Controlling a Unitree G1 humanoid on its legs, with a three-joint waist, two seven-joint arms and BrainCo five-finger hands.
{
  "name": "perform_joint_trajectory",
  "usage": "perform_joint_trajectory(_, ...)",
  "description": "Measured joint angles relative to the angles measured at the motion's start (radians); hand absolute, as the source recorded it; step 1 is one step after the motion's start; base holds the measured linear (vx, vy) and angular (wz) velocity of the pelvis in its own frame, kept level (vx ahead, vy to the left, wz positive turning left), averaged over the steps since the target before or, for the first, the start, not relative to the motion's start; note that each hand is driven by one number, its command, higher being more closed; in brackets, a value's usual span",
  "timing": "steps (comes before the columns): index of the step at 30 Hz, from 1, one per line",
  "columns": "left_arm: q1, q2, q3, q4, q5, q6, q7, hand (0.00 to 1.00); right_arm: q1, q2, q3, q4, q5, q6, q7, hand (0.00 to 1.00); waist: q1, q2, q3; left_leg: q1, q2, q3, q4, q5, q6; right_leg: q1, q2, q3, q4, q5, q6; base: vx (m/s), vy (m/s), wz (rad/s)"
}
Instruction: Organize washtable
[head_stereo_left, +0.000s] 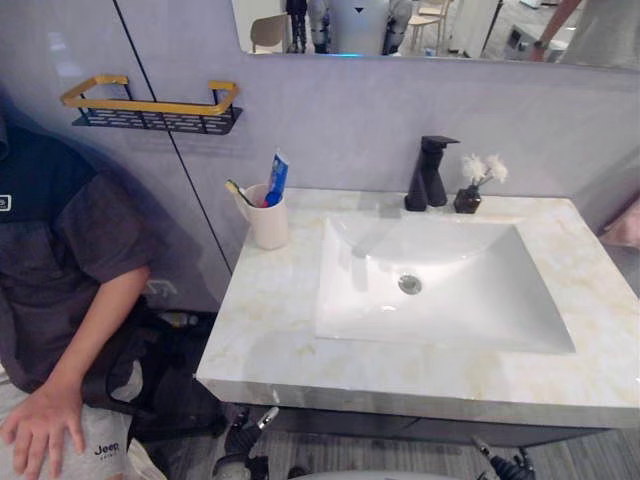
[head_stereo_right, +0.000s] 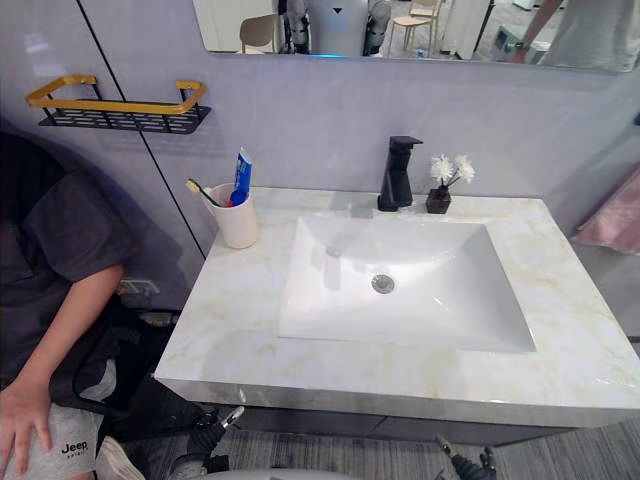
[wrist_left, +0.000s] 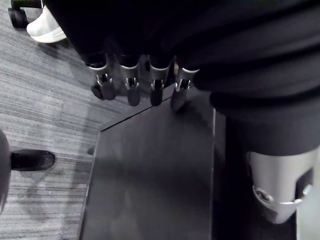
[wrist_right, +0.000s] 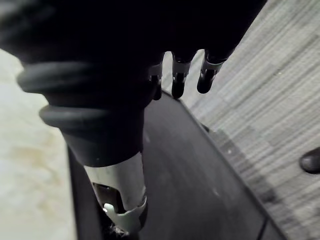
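Glossy marble-look countertop (head_stereo_left: 268, 322), matt black tap (head_stereo_left: 428, 176)

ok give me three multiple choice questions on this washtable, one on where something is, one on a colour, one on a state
1. Where does the cup stand?
A) left of the sink
B) in the sink
C) right of the sink

2. What colour is the tap?
A) silver
B) gold
C) black

3. How is the cup?
A) lying on its side
B) upright, holding a toothbrush and toothpaste
C) upside down

Answers: A, it sits on the counter by the sink's left rear corner; C, the tap is dark all over; B, its mouth faces up with both sticking out.
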Motion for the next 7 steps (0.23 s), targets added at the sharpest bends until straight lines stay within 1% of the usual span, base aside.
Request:
perform_joint_trajectory(2, -0.012, 0.013, -0.017, 0.010, 0.018, -0.001, 0.000, 0.00, -0.039, 0.000, 0.007, 0.063, -0.002, 0.003, 0.021, 0.00, -0.002, -0.001, 0.036, 0.016, -0.007, -0.011, 0.004, 0.000, 0.000, 0.022, 0.000, -0.006, -0.004, 0.000, 0.000, 0.10, 0.009, 0.15)
perform_joint_trajectory(3, -0.019, 0.022, -0.028, 0.020, 0.034, -0.002, 0.000, 0.00, -0.046, 0.000, 0.008, 0.081, -0.002, 0.003, 0.026, 0.00, -0.002, -0.006, 0.041, 0.016, -0.009, -0.017, 0.004, 0.000, 0.000, 0.026, -0.001, -0.012, -0.008, 0.000, 0.001, 0.05, 0.000, 0.23)
perform_joint_trajectory(4, -0.024, 0.036, -0.040, 0.022, 0.042, -0.002, -0.001, 0.00, -0.060, -0.001, 0.008, 0.112, -0.002, 0.004, 0.038, 0.00, -0.002, -0.005, 0.045, 0.016, -0.011, -0.027, 0.004, 0.000, 0.000, 0.033, -0.002, -0.022, -0.014, 0.001, 0.001, 0.03, -0.004, 0.20)
perform_joint_trajectory(5, -0.026, 0.039, -0.043, 0.022, 0.054, -0.005, -0.001, 0.00, -0.079, -0.001, 0.011, 0.144, -0.002, 0.006, 0.044, 0.00, -0.002, -0.014, 0.050, 0.015, -0.011, -0.031, 0.004, 0.000, 0.000, 0.034, -0.001, -0.025, -0.015, 0.001, 0.002, 0.03, -0.003, 0.15)
perform_joint_trajectory(7, -0.030, 0.052, -0.043, 0.032, 0.058, -0.005, 0.000, 0.00, -0.095, -0.006, 0.031, 0.178, -0.003, 0.009, 0.053, 0.00, -0.001, -0.020, 0.056, 0.015, -0.012, -0.041, 0.004, 0.001, 0.000, 0.038, -0.001, -0.030, -0.016, 0.001, 0.002, 0.00, -0.009, 0.07)
